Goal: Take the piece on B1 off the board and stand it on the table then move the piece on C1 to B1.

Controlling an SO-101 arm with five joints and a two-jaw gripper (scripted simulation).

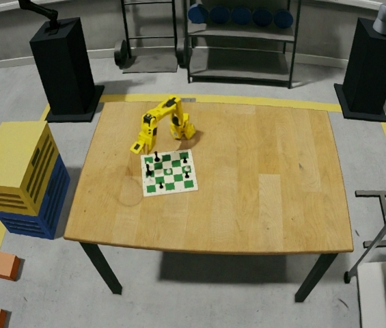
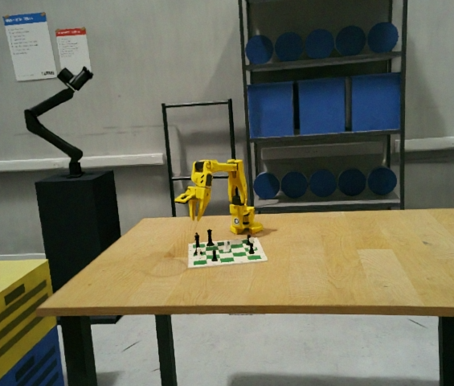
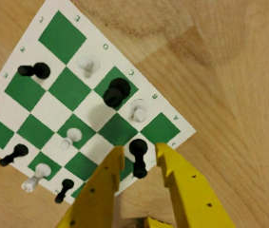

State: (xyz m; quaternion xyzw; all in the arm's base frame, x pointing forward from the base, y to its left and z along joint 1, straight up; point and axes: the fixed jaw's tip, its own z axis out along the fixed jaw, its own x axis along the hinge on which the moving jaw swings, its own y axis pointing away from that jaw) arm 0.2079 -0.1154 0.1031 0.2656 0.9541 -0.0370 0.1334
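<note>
The small green and white chessboard (image 1: 169, 174) lies on the wooden table, and it also shows in the wrist view (image 3: 84, 106). There the letters A to E run along its upper right edge. On B1 stands a white pawn (image 3: 139, 110). On C1 stands a larger black piece (image 3: 115, 91). My gripper (image 3: 139, 153) hangs well above the table at the board's back left corner, also in the exterior view (image 2: 197, 212). Its fingers stand slightly apart and hold nothing. A tall black piece (image 3: 139, 161) on the board far below shows through the gap.
Several other black and white pieces stand on the board, among them a white piece on D1 (image 3: 88, 65) and a black one (image 3: 35, 70) near the left edge. The arm's yellow base (image 1: 183, 128) stands just behind the board.
</note>
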